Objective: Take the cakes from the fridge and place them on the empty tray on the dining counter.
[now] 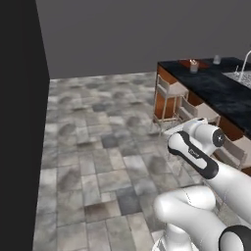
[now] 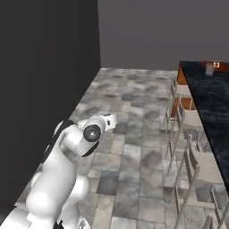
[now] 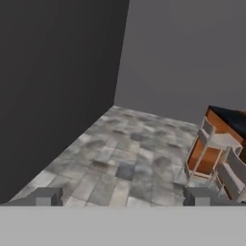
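Claw (image 3: 123,197) gapes wide and empty, aimed over stone floor (image 3: 120,153).

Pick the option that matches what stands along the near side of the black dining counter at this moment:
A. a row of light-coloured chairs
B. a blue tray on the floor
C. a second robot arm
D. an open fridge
A: light-coloured chairs stand in a row on the stone floor, drawn up against the side of the dining counter; the left base view shows the same chairs beside it.
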